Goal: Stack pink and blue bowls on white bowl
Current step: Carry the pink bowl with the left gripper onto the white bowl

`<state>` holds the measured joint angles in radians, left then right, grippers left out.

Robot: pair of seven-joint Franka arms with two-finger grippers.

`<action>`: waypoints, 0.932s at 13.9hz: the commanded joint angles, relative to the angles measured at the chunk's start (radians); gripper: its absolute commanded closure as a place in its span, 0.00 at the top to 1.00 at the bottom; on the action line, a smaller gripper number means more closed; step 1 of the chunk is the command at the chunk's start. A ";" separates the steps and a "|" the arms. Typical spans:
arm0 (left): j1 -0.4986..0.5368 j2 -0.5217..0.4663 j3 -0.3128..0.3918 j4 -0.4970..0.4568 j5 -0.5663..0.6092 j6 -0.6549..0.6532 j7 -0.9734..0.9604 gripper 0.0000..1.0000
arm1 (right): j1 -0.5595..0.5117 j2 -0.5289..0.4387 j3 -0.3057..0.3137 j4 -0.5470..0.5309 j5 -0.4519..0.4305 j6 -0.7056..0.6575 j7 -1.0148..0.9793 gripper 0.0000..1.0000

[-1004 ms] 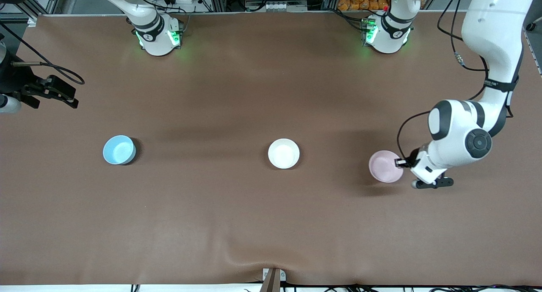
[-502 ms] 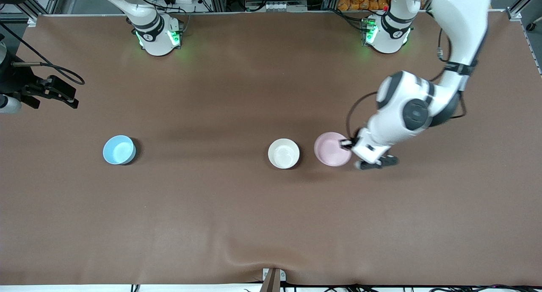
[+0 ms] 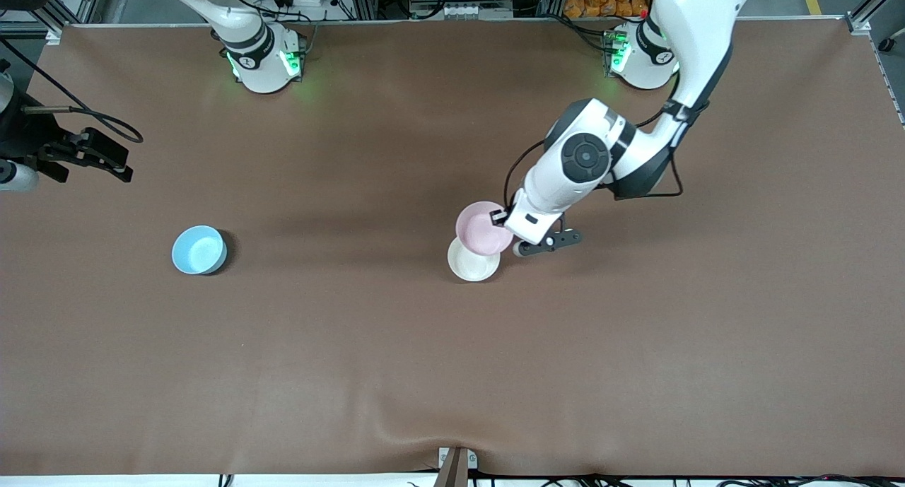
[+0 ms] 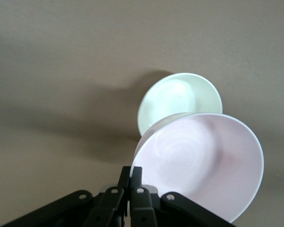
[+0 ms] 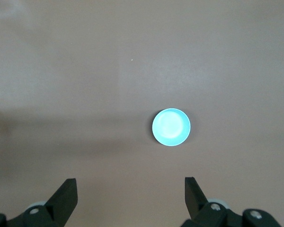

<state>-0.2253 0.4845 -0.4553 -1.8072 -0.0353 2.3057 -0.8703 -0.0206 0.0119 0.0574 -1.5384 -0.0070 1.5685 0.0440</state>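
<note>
Over white bowl [image 3: 472,264]: gripped pink bowl [image 3: 482,227].

Your counter [image 3: 452,374] is one broad brown surface, covered by a cloth that puckers into a small fold at the middle of the edge nearest the front camera. Directly on it you have two bowls. The white bowl [image 3: 472,263] sits near the middle of the counter. The light blue bowl [image 3: 199,249] sits well apart from it, toward the right arm's end, at about the same depth. Both stand upright, open side up.
</note>
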 commanded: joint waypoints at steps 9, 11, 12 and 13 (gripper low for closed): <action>-0.046 0.086 0.014 0.020 0.187 0.087 -0.138 0.00 | -0.021 0.031 0.012 0.006 -0.010 0.008 -0.007 1.00; -0.043 0.088 0.015 0.023 0.187 0.089 -0.138 0.00 | -0.024 0.068 0.010 0.012 -0.013 0.008 -0.015 1.00; -0.046 0.097 0.015 0.022 0.187 0.089 -0.138 0.00 | -0.027 0.078 0.010 0.012 -0.014 0.010 -0.016 1.00; -0.043 0.097 0.015 0.020 0.187 0.089 -0.138 0.00 | -0.047 0.098 0.010 0.014 -0.017 0.008 -0.018 1.00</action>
<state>-0.2649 0.5663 -0.4416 -1.8014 0.1238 2.3896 -0.9847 -0.0306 0.0712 0.0565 -1.5400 -0.0087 1.5736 0.0438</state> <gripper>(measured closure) 0.974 0.000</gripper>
